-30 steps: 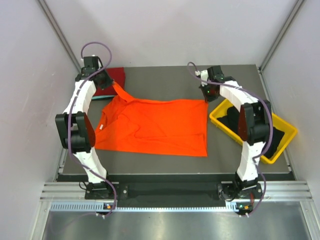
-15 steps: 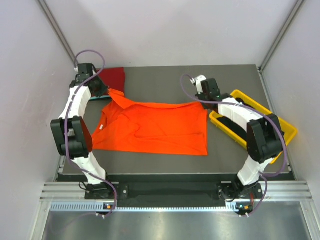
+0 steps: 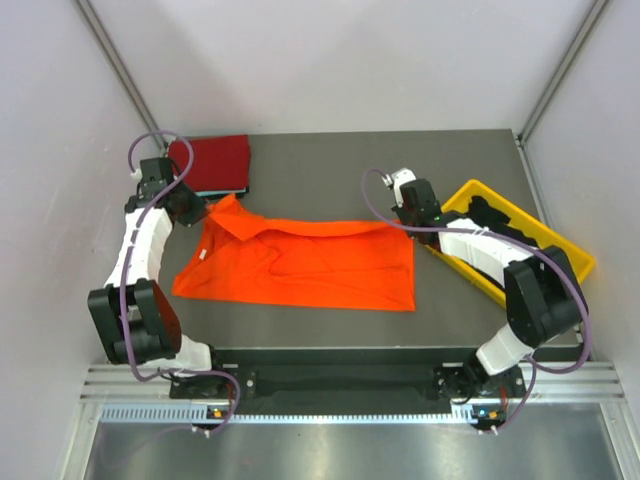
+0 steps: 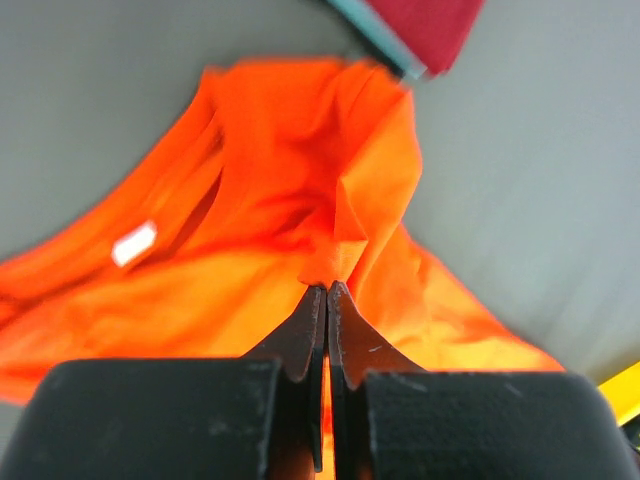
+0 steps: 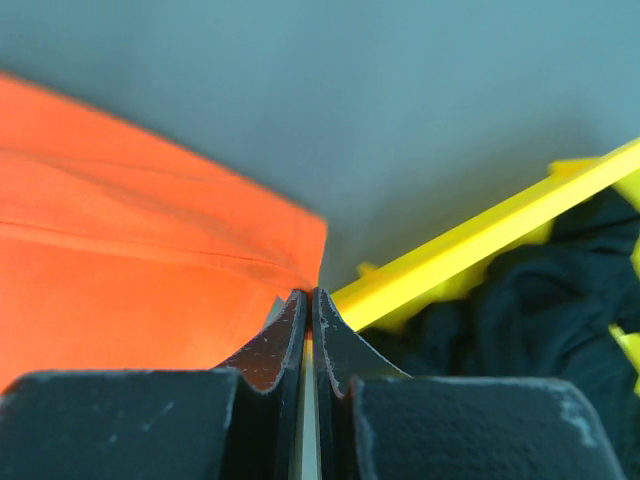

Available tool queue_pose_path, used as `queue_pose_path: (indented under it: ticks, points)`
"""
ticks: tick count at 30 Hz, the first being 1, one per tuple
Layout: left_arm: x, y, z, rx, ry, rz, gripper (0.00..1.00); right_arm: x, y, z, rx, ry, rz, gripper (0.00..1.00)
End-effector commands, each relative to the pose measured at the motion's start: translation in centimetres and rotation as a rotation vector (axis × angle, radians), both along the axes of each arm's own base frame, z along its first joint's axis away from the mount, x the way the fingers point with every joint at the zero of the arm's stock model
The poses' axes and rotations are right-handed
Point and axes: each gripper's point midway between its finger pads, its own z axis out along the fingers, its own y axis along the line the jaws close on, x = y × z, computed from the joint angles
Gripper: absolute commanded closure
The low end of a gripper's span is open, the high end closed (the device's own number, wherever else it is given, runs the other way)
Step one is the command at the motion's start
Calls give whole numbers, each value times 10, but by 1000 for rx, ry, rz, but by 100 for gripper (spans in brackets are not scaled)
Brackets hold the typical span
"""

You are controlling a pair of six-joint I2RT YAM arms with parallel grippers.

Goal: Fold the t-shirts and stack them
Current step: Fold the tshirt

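Note:
A bright orange t-shirt (image 3: 300, 265) lies spread across the middle of the table, collar to the left. My left gripper (image 3: 203, 212) is shut on a pinch of its far-left cloth (image 4: 340, 255), which rises to the fingertips. My right gripper (image 3: 408, 222) is shut on the shirt's far-right corner (image 5: 300, 250). A folded dark red t-shirt (image 3: 212, 163) lies at the far left, with a teal edge (image 4: 378, 42) showing beneath it. Black t-shirts (image 3: 500, 235) fill the yellow bin.
The yellow plastic bin (image 3: 575, 265) stands at the right of the table, its rim (image 5: 480, 245) right beside my right fingertips. Grey walls enclose the table on three sides. Bare grey table surface (image 3: 330, 175) lies beyond the orange shirt.
Both grippers have come toward the near side, drawing the orange shirt's far edge with them. The left arm no longer covers the dark red shirt.

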Motion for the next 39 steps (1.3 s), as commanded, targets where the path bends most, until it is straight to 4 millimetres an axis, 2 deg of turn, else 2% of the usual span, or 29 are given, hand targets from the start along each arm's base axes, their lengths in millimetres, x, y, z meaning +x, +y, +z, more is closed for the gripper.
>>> queue_pose_path:
  ticks: [1,5,8,12,13,17,20,22,27,29,34,39]
  points:
    - [-22,6,2,-11,4,75,100,-8,8,12,34,-51,-9,100]
    - [-53,13,-14,5,55,160,100,-25,19,1,27,-21,22,100]
    - [-69,23,-22,20,77,209,100,-36,19,-3,14,-13,16,100]
    - [-80,35,-27,26,93,248,100,-50,17,-16,10,26,2,100]
    - [-82,37,-28,20,95,257,100,-54,22,-18,12,31,15,100]
    - [-92,31,-44,-13,137,261,100,-68,27,-29,8,67,26,100]
    - [-101,36,-53,12,170,295,100,-76,25,-33,-6,78,21,100]
    - [-104,37,-57,21,181,299,100,-77,25,-31,-13,74,14,100]
    - [-110,25,-76,-25,214,265,100,-82,31,-29,12,95,-2,99]
    - [-113,25,-83,-24,231,264,100,-88,31,-34,8,119,-9,100]
    - [-117,35,-85,23,243,293,100,-95,18,-46,-50,158,-50,100]
    - [-119,46,-82,86,243,317,100,-96,18,-46,-38,157,-54,100]
